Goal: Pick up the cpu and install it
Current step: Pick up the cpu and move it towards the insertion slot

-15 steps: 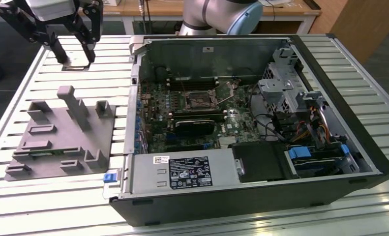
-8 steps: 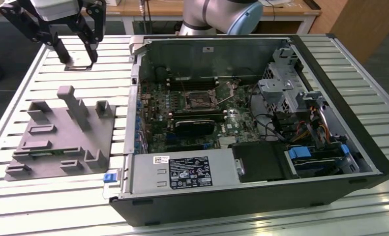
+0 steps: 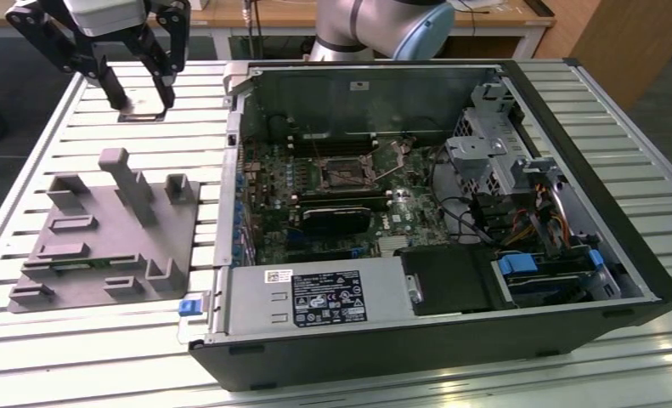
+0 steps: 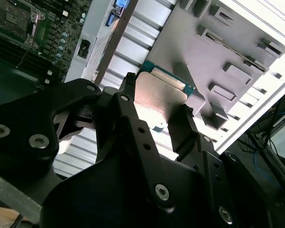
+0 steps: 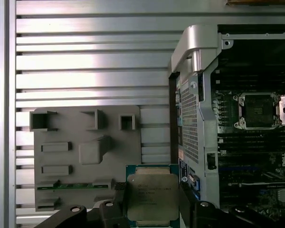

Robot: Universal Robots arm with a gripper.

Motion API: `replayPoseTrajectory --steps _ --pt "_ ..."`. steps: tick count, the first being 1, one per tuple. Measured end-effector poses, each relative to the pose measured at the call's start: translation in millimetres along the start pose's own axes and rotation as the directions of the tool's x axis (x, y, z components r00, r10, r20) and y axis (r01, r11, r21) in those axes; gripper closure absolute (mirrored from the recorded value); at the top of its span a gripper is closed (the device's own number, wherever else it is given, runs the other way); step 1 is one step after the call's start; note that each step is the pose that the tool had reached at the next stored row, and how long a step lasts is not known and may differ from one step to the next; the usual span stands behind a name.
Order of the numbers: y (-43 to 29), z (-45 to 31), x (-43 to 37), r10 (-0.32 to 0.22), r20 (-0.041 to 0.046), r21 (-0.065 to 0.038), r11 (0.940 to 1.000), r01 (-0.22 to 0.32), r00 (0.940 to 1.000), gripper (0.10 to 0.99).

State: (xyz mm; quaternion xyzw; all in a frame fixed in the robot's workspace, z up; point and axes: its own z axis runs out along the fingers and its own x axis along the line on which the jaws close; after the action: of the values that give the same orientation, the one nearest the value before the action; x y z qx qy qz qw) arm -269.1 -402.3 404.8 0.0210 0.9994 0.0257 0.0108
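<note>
The cpu (image 3: pixel 143 113), a flat square chip with a silver-grey metal top, is held by its edges in my gripper (image 3: pixel 143 108), which is shut on it. It hangs above the slatted table at the exterior view's far left, beyond the grey studded tray (image 3: pixel 98 242) and left of the open computer case (image 3: pixel 607 280). Both wrist views show the cpu (image 4: pixel 159 95) (image 5: pixel 152 197) between the black fingers (image 4: pixel 128 114), by the tray's edge. The motherboard's metal-framed socket (image 3: pixel 344 172) (image 5: pixel 257 110) lies open inside the case, well apart from the chip.
The case's side wall (image 3: pixel 236 170) stands between the gripper and the motherboard. Drive cages and cables (image 3: pixel 517 195) fill the case's right side, and a power supply (image 3: pixel 313 297) sits at its front. The tray carries upright blocks (image 3: pixel 126 183). The arm's base (image 3: pixel 369 25) stands behind the case.
</note>
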Motion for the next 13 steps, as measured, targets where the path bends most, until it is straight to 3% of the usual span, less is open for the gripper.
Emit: replayPoseTrajectory --steps 13 --pt "0.4 0.2 -8.8 0.000 0.0000 0.000 1.0000 0.000 1.0000 0.557"
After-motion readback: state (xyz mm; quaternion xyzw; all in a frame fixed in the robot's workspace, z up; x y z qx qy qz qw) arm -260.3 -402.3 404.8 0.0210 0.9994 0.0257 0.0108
